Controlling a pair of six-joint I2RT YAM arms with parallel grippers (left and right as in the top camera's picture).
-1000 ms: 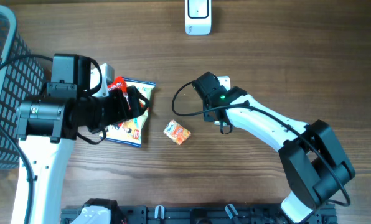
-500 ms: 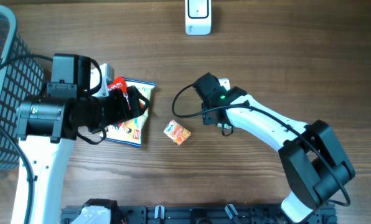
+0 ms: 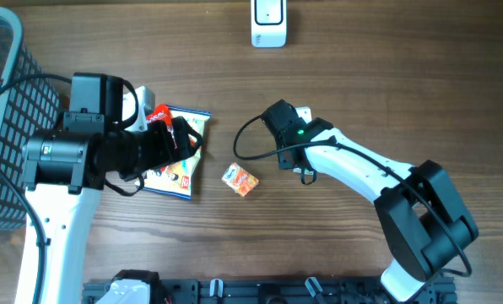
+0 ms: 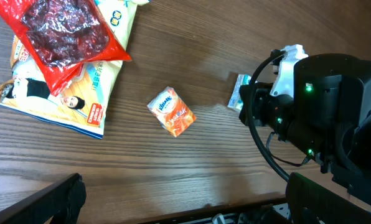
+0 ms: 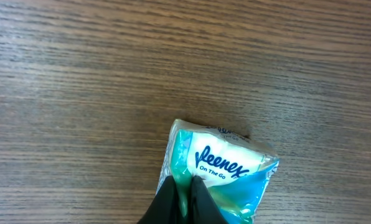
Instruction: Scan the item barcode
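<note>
On brown wooden table (image 5: 79, 62), tissue pack (image 5: 218, 163)

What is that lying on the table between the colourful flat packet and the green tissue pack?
A small orange packet, alone on bare wood, touching neither the flat packet nor the tissue pack. The left wrist view shows it best; the overhead view shows it too.

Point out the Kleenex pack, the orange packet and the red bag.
Kleenex pack (image 5: 226, 165): right wrist view, on its white label.
orange packet (image 4: 172, 112): left wrist view, on its top face.
red bag (image 4: 61, 31): left wrist view, on its middle.
</note>
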